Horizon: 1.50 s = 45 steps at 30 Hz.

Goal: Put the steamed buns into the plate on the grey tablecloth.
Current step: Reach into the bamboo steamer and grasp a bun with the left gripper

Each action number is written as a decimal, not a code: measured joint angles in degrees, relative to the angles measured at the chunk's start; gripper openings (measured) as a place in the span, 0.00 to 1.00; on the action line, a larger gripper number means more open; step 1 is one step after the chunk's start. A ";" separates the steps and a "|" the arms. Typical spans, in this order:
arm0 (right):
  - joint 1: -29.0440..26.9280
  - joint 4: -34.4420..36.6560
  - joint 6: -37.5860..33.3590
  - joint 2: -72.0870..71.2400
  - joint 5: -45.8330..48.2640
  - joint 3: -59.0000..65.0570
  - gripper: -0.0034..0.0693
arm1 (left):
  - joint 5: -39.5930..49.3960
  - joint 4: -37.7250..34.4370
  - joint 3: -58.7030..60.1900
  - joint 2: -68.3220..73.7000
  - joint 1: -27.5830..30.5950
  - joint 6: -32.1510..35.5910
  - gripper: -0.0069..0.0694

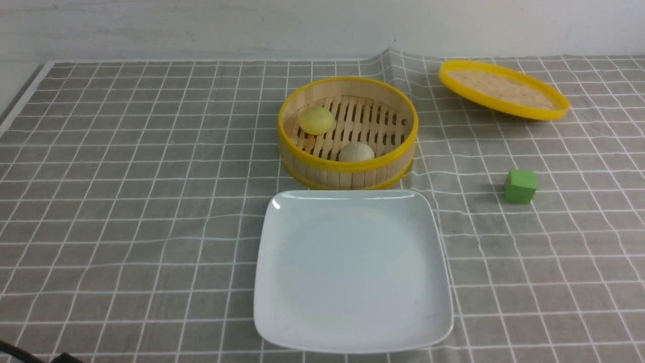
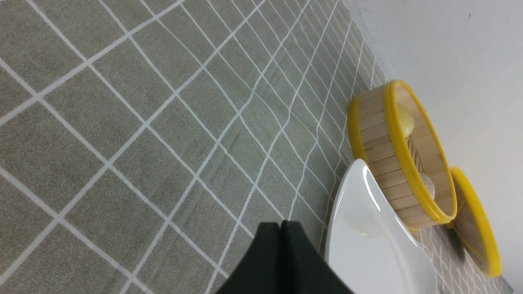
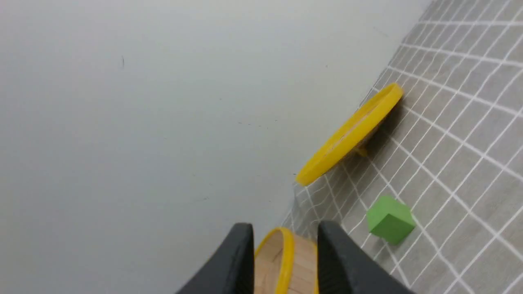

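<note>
Two steamed buns lie in a round bamboo steamer basket (image 1: 347, 169): a pale yellow bun (image 1: 316, 120) at its back left and a beige-grey bun (image 1: 356, 152) at its front. The empty white square plate (image 1: 352, 322) sits just in front of the basket on the grey tablecloth (image 1: 126, 201). Only a bit of my left gripper shows in the front view, at the bottom left corner. In the left wrist view my left gripper (image 2: 281, 223) is shut with nothing in it, over the cloth beside the plate (image 2: 367, 245). My right gripper (image 3: 286, 234) is open and empty, with the basket (image 3: 282, 261) seen beyond its fingers.
The yellow-rimmed bamboo lid (image 1: 504, 89) rests tilted at the back right. A green cube (image 1: 520, 186) stands on the cloth to the right of the plate. A white wall runs along the far edge. The cloth is wrinkled behind the basket.
</note>
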 joint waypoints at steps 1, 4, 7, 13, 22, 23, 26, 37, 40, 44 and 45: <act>0.00 -1.31 2.77 0.00 0.00 0.00 0.38 | 0.28 0.00 -0.80 0.00 0.00 0.09 0.09; 0.00 -4.69 6.96 0.00 -1.39 0.00 0.37 | 0.50 -0.63 -4.72 0.00 0.00 0.09 0.09; 0.00 -9.48 8.50 0.16 -2.77 -3.51 0.30 | 2.00 -2.03 -11.33 1.66 0.00 0.32 0.09; 0.00 -28.52 5.22 10.22 3.74 -21.09 0.05 | 12.79 -2.13 -27.45 17.88 0.00 10.12 0.09; 0.00 -39.92 4.89 40.69 3.88 -28.03 0.04 | 34.83 -1.87 -49.28 52.56 0.00 32.99 0.09; 0.00 -42.63 4.12 45.30 3.96 -28.25 0.04 | 35.52 -1.87 -51.42 55.81 0.00 34.70 0.09; 0.00 -48.88 2.84 53.91 5.71 -28.74 0.04 | 36.83 -1.87 -56.41 62.68 0.00 37.51 0.09; 5.84 -23.37 -13.50 65.40 12.93 -28.98 0.05 | 36.78 -2.06 -67.18 74.88 0.00 41.38 0.10; 13.04 -13.56 -30.82 63.51 18.62 -30.52 0.05 | 35.91 -2.25 -67.30 75.40 0.00 42.95 0.11; 23.21 6.04 -55.01 62.30 42.78 -37.13 0.05 | 33.82 -2.74 -67.30 75.57 0.00 45.18 0.11; 25.13 11.35 -59.61 62.30 49.45 -39.04 0.05 | 33.42 -3.11 -67.30 75.57 0.00 45.76 0.11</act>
